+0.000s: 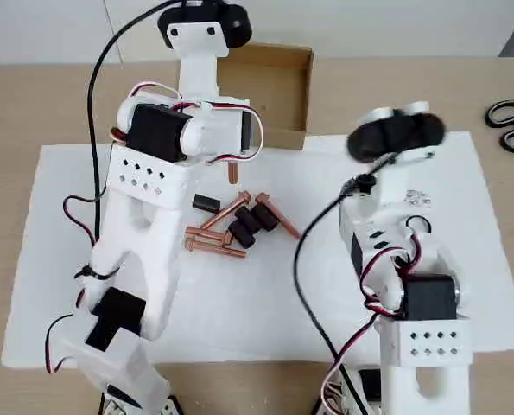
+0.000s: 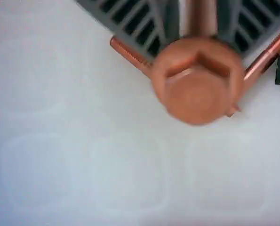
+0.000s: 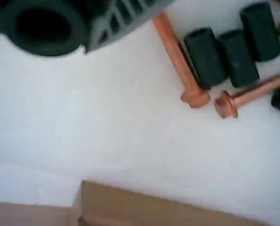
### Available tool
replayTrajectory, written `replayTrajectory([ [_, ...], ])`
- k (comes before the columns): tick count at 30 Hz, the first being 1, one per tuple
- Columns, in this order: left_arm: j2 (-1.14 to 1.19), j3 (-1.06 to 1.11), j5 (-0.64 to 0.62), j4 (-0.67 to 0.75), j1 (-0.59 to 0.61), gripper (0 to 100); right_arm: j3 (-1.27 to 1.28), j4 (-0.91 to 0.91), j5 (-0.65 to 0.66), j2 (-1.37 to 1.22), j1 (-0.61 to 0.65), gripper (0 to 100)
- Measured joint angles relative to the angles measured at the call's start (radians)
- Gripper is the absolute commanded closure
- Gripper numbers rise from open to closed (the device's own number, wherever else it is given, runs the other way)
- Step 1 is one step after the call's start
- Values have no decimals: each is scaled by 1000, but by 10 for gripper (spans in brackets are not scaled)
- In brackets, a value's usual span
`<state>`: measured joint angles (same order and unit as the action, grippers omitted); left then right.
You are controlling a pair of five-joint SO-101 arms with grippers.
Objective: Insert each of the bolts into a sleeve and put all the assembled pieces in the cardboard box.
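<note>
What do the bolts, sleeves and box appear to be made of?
Bolts: copper-coloured metal by the look, smooth with a faint sheen. Sleeves: matte black, likely rubber or plastic; can't tell which. Cardboard box: plain brown board, unfinished.

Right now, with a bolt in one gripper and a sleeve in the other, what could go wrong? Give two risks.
The bolt, gripped on its shaft by the left gripper, must meet the bore of the sleeve in the right gripper; slightly off-axis, it could jam or slip.
The loose bolts and loose sleeves lie bunched on the white sheet; a low arm may scatter or roll them.
</note>
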<state>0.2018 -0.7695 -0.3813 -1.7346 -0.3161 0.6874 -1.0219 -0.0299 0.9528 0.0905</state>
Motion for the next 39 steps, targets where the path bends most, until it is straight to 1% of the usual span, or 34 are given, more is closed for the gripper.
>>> replayTrajectory([
  [2, 0, 0, 0, 0, 0, 994, 0, 5, -3, 0, 15, 991],
  [5, 0, 0, 0, 0, 0, 994, 25, 12, 52, 0, 51, 991],
  [8, 0, 0, 0, 0, 0, 994, 83, 74, 77, 0, 83, 991],
  [12, 0, 0, -15, 0, 0, 994, 216, 227, 84, 21, 84, 991],
  [19, 0, 0, -21, 0, 0, 994, 540, 583, 86, 224, 89, 995],
  [21, 0, 0, -21, 0, 0, 994, 628, 657, 91, 261, 106, 995],
  [29, 0, 0, -52, 0, 0, 994, 760, 701, 91, 333, 153, 995],
  [35, 0, 0, -58, 0, 0, 994, 865, 706, 91, 399, 236, 995],
  [36, 0, 0, -58, 5, 0, 994, 882, 706, 78, 417, 249, 995],
  [39, -18, -2, -64, 29, 0, 994, 921, 706, -15, 476, 255, 995],
])
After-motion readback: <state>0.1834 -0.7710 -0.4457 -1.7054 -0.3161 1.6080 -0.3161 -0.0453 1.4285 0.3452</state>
